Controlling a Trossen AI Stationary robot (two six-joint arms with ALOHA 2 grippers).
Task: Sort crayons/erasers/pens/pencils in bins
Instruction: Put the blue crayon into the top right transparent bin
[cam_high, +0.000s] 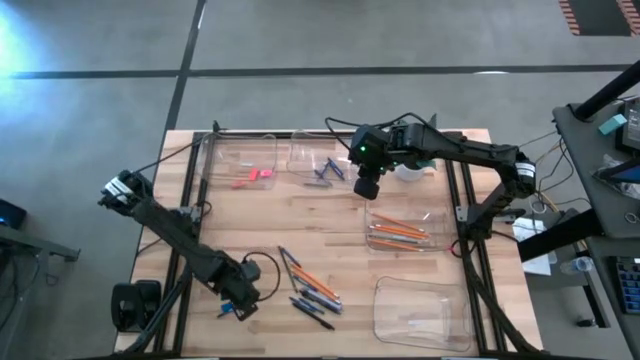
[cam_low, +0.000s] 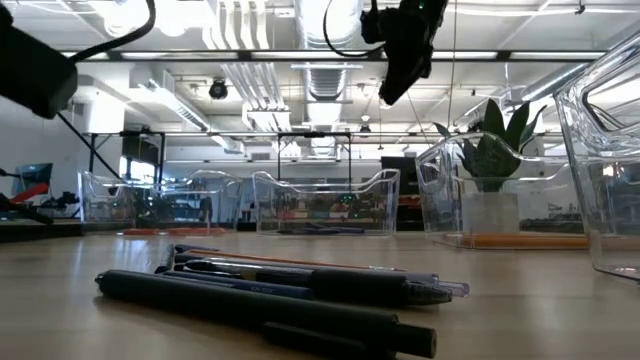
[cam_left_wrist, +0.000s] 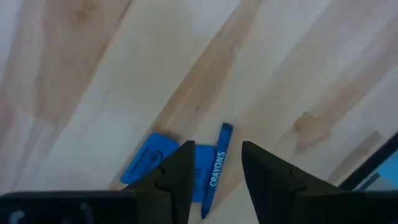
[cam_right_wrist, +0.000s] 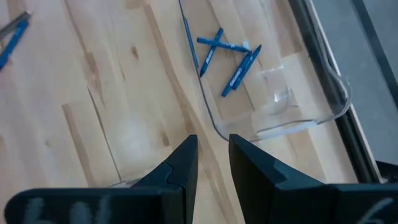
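High view: The left gripper (cam_high: 238, 300) sits low at the table's 7 o'clock corner, over a blue crayon (cam_high: 226, 311) and a blue eraser (cam_high: 232, 307). A loose pile of pens (cam_high: 312, 303) and pencils (cam_high: 310, 281) lies just to its 3 o'clock side. The right gripper (cam_high: 366, 186) hangs at 12 o'clock, beside the crayon bin (cam_high: 300, 152). The eraser bin (cam_high: 215, 158) is at 11 o'clock, the pencil bin (cam_high: 437, 222) at 3 o'clock and an empty bin (cam_high: 390, 310) at 5 o'clock.

Low view: The pens (cam_low: 300, 305) lie nearest the camera. The right gripper (cam_low: 398, 75) hangs well above the table.

Left wrist view: The left gripper (cam_left_wrist: 217, 168) has its jaws parted, straddling the crayon (cam_left_wrist: 216, 169), which reads "CRAYONS". The eraser (cam_left_wrist: 149, 163) lies just beside it. Nothing is gripped yet.

Right wrist view: The right gripper (cam_right_wrist: 212, 162) stands narrow and empty above the crayon bin's rim (cam_right_wrist: 217, 127). The sorted crayons (cam_right_wrist: 227, 56) lie inside.

Step in hand: picking up the loose crayon. The next move calls for closing on the crayon alone, clear of the eraser, then carrying it to the crayon bin.
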